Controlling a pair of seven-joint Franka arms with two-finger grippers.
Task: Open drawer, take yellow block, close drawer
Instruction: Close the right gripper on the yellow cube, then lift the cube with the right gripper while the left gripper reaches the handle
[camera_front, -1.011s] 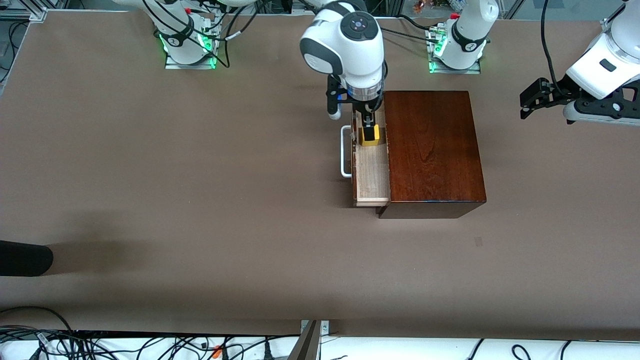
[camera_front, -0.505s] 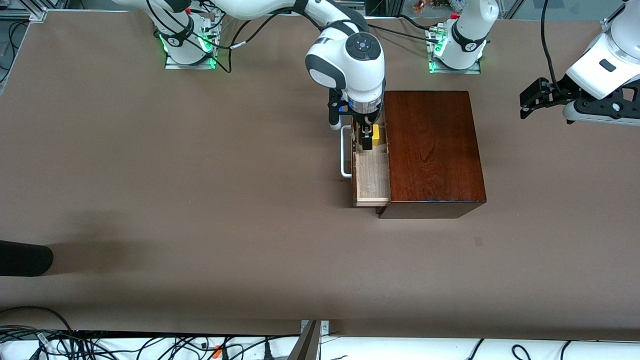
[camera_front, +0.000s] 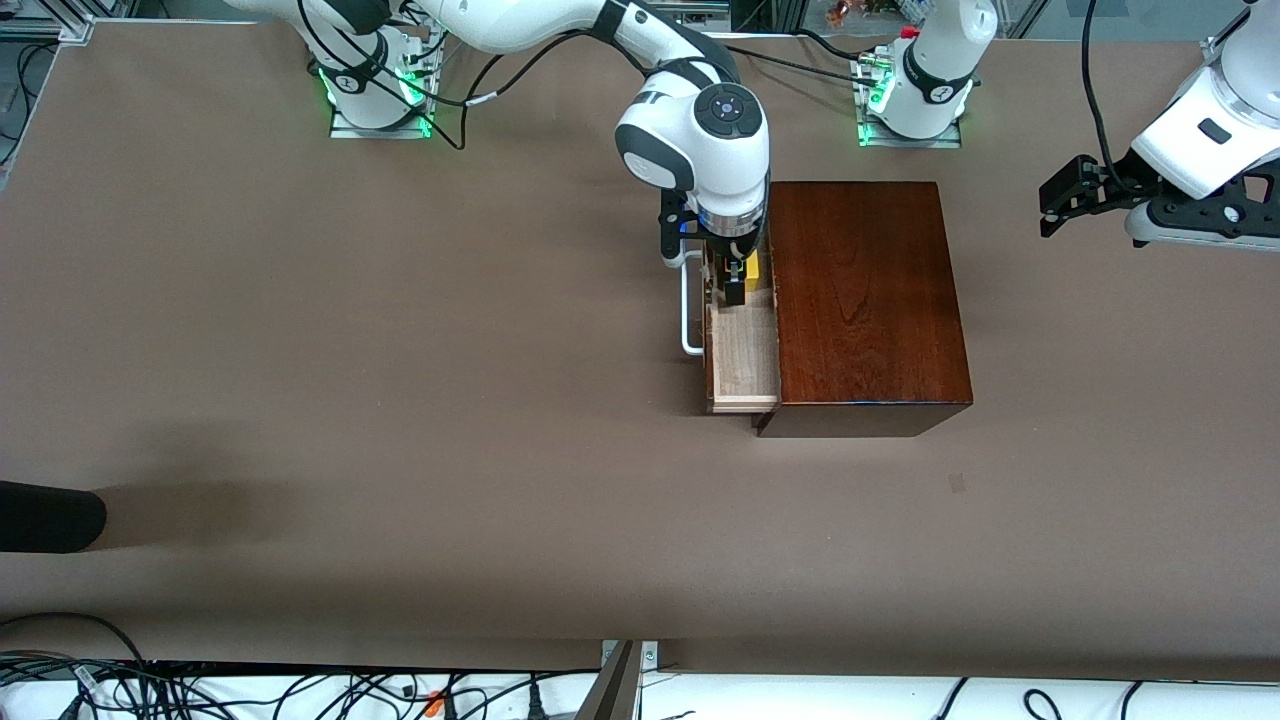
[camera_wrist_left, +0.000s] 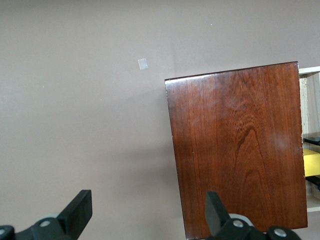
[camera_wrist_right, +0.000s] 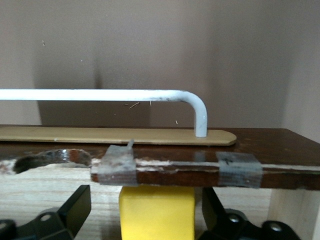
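Reaching down from the upper centre of the front view, the right gripper (camera_front: 735, 278) sits inside the open drawer (camera_front: 744, 350), its two fingers (camera_wrist_right: 75, 210) spread on either side of the yellow block (camera_front: 750, 267) with a gap showing on each side, so the claw is released and not yet clamped on the cube. The block rests on the pale wood floor of the drawer, at the end farther from the front camera, close to the dark reddish-brown wooden box (camera_front: 865, 300). In the right wrist view the yellow block lies at the lower centre of the frame, just below the drawer's front panel, which carries two patches of grey tape (camera_wrist_right: 239, 167) and the white U-shaped handle (camera_front: 690, 305). The drawer is pulled out toward the right arm's end of the table (camera_front: 350, 350). At the upper right of the front view the left gripper (camera_front: 1062, 205) waits in the air over bare table, its fingers (camera_wrist_left: 80, 212) spread wide and holding nothing, as the left wrist view shows.
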